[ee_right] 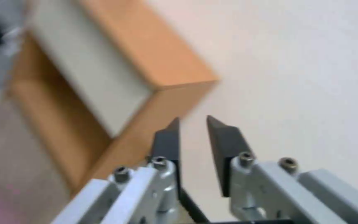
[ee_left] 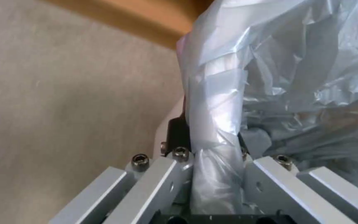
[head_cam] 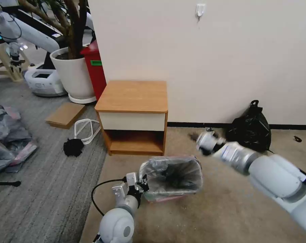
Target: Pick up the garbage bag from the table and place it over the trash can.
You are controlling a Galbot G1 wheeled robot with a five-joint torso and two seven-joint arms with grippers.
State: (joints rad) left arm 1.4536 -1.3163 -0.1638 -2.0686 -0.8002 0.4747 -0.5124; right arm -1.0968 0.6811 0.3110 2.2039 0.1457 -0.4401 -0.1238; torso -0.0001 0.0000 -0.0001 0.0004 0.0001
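The garbage bag is already spread over the trash can, on the floor in front of the table; its mouth seems to wrap the whole rim, with a pinkish band low on the near side. The left gripper is clenched on a twisted fold of the bag at the can's left corner, so I judge only letting go and perhaps some smoothing is left. The right gripper holds nothing, its fingers a little apart, in the air to the right of the can. I count one garbage bag, one trash can and one table with a bare top, and farther, by the wall, one knotted black bag and one red bin.
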